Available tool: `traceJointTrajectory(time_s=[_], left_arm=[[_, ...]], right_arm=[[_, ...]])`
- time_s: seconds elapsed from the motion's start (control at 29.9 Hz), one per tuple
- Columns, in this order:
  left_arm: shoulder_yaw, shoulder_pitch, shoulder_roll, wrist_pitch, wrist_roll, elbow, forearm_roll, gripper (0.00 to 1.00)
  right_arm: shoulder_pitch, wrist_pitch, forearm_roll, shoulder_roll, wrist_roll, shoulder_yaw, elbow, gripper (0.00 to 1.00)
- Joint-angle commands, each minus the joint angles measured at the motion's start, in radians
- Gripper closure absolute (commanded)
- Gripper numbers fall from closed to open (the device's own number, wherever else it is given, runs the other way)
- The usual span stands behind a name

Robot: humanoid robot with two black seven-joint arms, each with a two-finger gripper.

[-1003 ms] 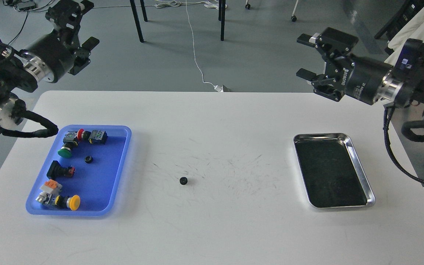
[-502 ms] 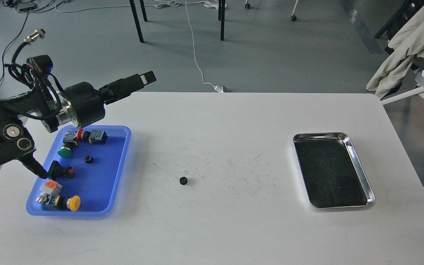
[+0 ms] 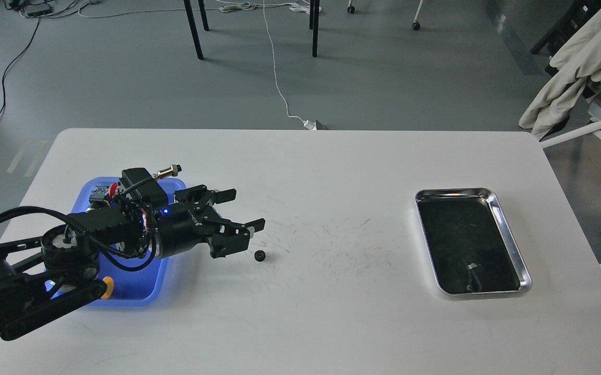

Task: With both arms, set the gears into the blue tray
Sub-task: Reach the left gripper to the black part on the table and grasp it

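Note:
One tiny black gear [image 3: 259, 255] lies on the white table, left of centre. My left arm comes in from the lower left and lies low across the blue tray [image 3: 138, 301], covering most of it. The left gripper [image 3: 245, 210] is open with nothing between its fingers. Its nearer fingertip [image 3: 256, 225] is a little up and left of the gear and not touching it. A yellow push-button cap [image 3: 106, 288] and a red one [image 3: 114, 186] peek out from the tray beside the arm. My right arm is out of view.
A shiny steel tray [image 3: 456, 191] with a dark inside sits at the right of the table. Chair legs and cables stand on the floor beyond the far edge. A chair draped with cloth [image 3: 571, 57] is at the far right.
My left arm has swung down from above the tray's far corner and now lies low over the tray, gripper near the gear. The right arm left the view a second ago.

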Motion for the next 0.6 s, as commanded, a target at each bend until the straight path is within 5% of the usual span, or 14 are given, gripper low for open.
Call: traceJointTrajectory(time_s=[0.0,0.57], left_arm=[[0.001,0.027,-0.025,0.025,-0.005,0.041,0.074,0.02],[-0.002,0.114,-0.181,0.102,-0.005,0.182,0.260,0.03]], right_arm=[[0.002,0.000,0.008,0.091,-0.003,0.018,-0.104,0.05],[-0.087,0.000,0.041,0.191,0.051,0.034,-0.104,0.04]])
